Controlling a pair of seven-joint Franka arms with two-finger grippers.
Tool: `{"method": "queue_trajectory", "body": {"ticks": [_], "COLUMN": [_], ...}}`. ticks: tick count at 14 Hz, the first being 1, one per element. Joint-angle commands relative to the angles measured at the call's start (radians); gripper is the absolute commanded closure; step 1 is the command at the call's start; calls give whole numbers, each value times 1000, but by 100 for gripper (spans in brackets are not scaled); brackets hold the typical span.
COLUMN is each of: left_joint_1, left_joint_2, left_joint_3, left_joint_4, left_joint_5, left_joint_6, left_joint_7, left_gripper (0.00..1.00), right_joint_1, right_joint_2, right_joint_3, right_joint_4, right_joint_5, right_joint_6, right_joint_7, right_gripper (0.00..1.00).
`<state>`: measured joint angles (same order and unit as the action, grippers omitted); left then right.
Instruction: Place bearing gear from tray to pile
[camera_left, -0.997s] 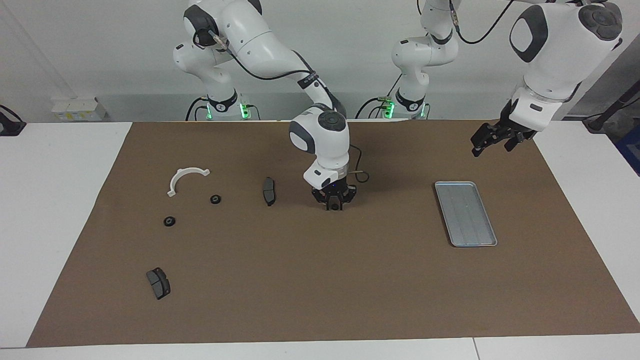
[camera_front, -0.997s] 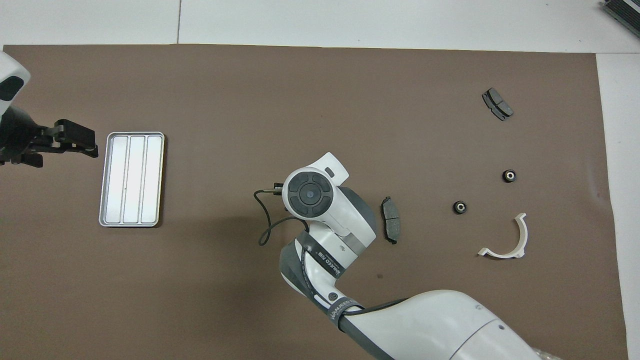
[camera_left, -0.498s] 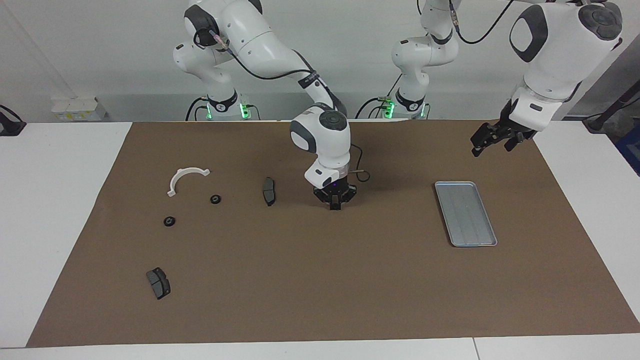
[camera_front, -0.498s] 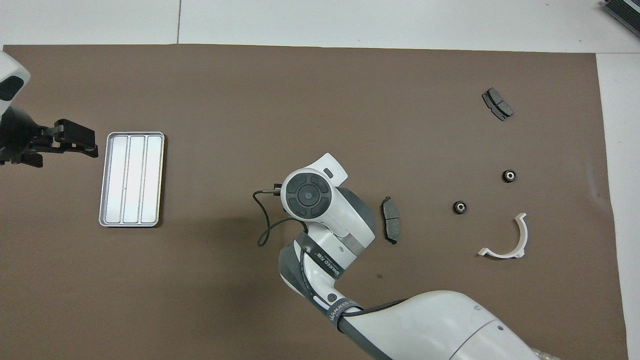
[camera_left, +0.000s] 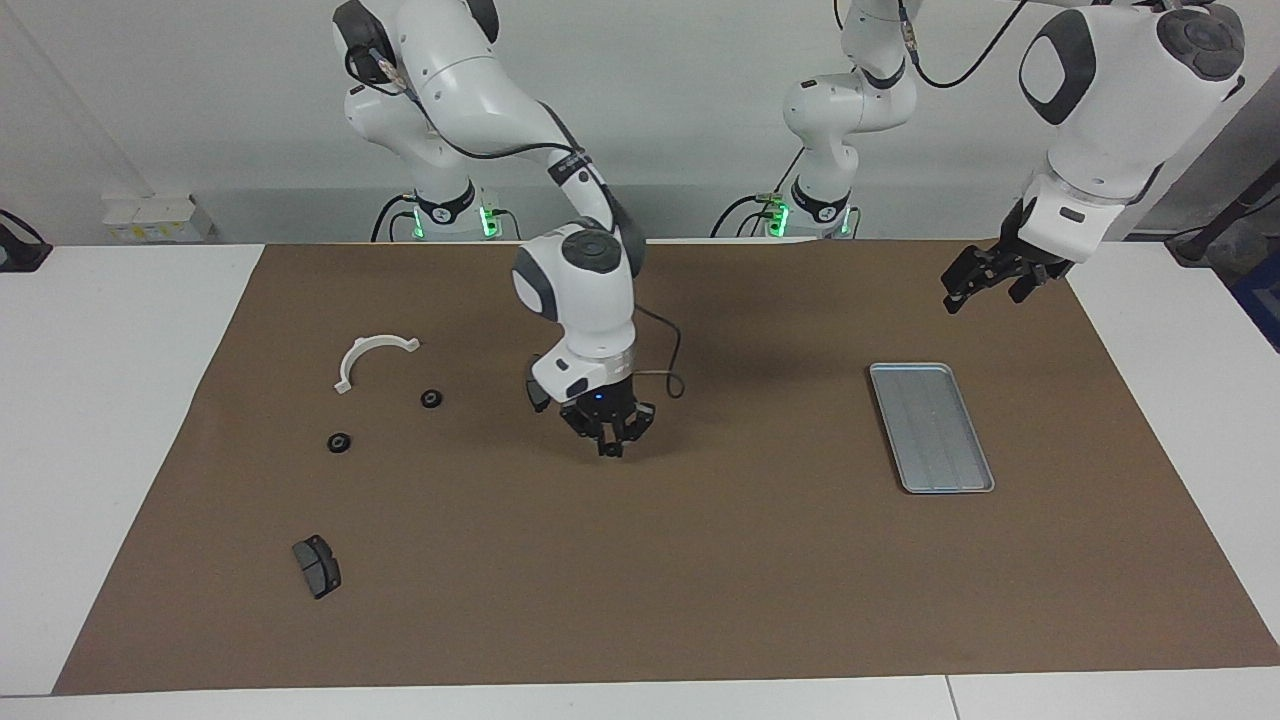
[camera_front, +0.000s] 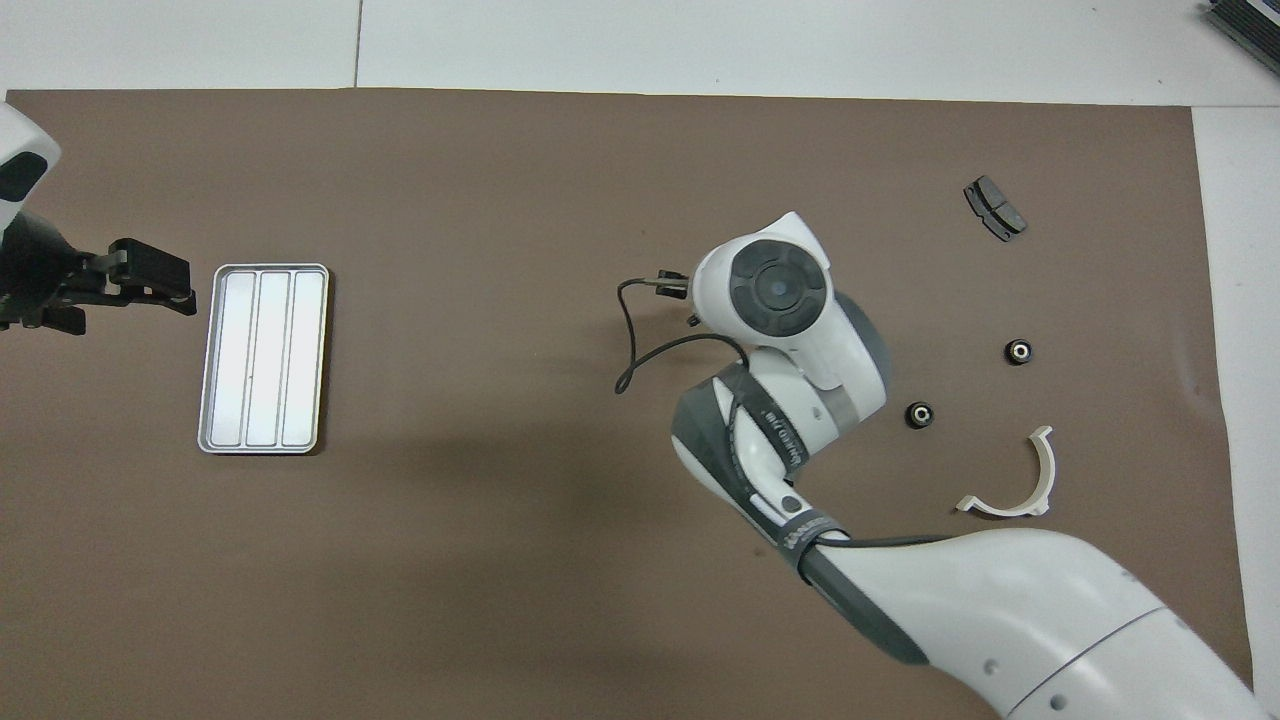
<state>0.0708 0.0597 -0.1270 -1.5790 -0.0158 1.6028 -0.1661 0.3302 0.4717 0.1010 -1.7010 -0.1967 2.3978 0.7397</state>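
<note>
My right gripper (camera_left: 608, 446) hangs low over the brown mat, shut on a small dark bearing gear (camera_left: 609, 452) that barely shows between its fingertips. In the overhead view the arm's wrist hides both. The silver tray (camera_left: 930, 427) (camera_front: 263, 358) lies bare toward the left arm's end. The pile lies toward the right arm's end: a white half-ring bracket (camera_left: 350, 362) (camera_front: 1000, 509), two more bearing gears (camera_left: 431, 398) (camera_left: 339, 442) (camera_front: 919, 414) (camera_front: 1017, 351), and a brake pad (camera_left: 316, 566) (camera_front: 993, 207). A second brake pad (camera_left: 535, 395) peeks out beside my right wrist. My left gripper (camera_left: 985, 277) (camera_front: 150, 277) waits open in the air, off the tray's end.
A black cable (camera_front: 640, 350) loops off my right wrist. The brown mat (camera_left: 700, 580) covers most of the white table.
My right gripper closed on the bearing gear on the mat, lifted it and carried it toward the pile, past the nearer brake pad. The left arm has stayed still.
</note>
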Motion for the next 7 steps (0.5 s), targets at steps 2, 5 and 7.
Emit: {"method": "queue_trajectory", "body": {"ticks": [2, 5, 7], "left_joint_1": [6, 6, 6], "left_joint_2": [-32, -32, -32], "left_joint_3": [-3, -3, -3], "left_joint_4": [-38, -38, -38], "left_joint_5": [13, 13, 13], "left_joint_6": [16, 16, 16], "left_joint_7": [5, 5, 5], "left_gripper": [0, 0, 0], "right_joint_1": [-178, -285, -325], "right_joint_2": [-2, 24, 54], "right_joint_3": [19, 20, 22], "right_joint_4": [-16, -17, -17], "right_joint_5": [-4, 2, 0], "right_joint_6": [23, 37, 73], "right_joint_7": [-164, -227, -235], "right_gripper": [100, 100, 100]}}
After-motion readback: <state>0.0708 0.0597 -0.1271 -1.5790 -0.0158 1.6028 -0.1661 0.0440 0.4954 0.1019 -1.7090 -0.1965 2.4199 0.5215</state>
